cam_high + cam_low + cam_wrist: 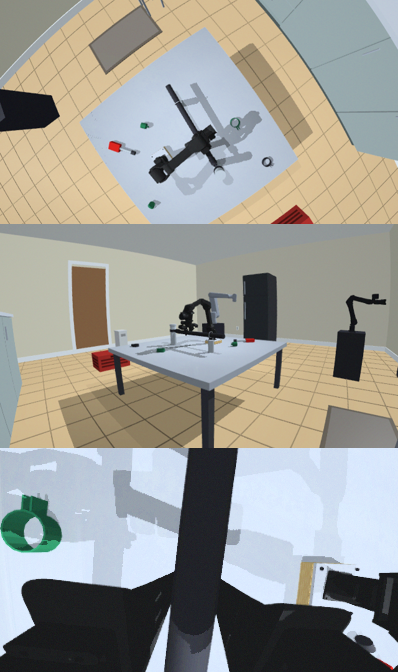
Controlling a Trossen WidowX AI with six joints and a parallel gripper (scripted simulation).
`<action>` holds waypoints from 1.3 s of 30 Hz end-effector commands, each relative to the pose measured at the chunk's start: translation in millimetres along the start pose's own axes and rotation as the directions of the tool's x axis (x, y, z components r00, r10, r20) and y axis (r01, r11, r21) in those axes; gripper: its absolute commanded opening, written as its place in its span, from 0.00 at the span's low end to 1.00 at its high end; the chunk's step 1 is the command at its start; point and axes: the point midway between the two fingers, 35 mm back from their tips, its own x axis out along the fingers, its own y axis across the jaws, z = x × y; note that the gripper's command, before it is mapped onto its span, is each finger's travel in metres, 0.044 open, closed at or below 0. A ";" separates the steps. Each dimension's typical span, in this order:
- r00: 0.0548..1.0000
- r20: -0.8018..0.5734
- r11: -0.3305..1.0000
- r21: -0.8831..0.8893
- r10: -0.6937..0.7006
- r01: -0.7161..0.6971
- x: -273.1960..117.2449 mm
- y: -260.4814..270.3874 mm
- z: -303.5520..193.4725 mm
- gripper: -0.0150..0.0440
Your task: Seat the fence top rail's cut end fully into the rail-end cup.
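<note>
The black rail [185, 115] [200, 333] [205, 523] runs level above the table. It passes through the thin loop cap [177, 102] [211, 334] on the short post [211, 346], and its far end sticks out beyond the loop. Its other end meets the dark cup and brace band [219, 168] [171, 330], high on the big white post [173, 340] just below the cap. How deep the rail sits in the cup cannot be made out. My gripper [195, 578] is shut on the rail, one finger on each side, between loop and post. In the top view the arm hides the fingers.
On the table [130, 102] [249, 358] lie a green ring clamp [235, 122] [31, 533], a black ring clamp [266, 162], two small green parts [143, 126] [151, 205] and a red-handled tool [115, 146]. My arm base [159, 175] stands beside a white plate.
</note>
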 end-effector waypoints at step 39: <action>1.000 0.029 1.000 0.005 0.003 -0.003 1.3 5.0 37.7 0.25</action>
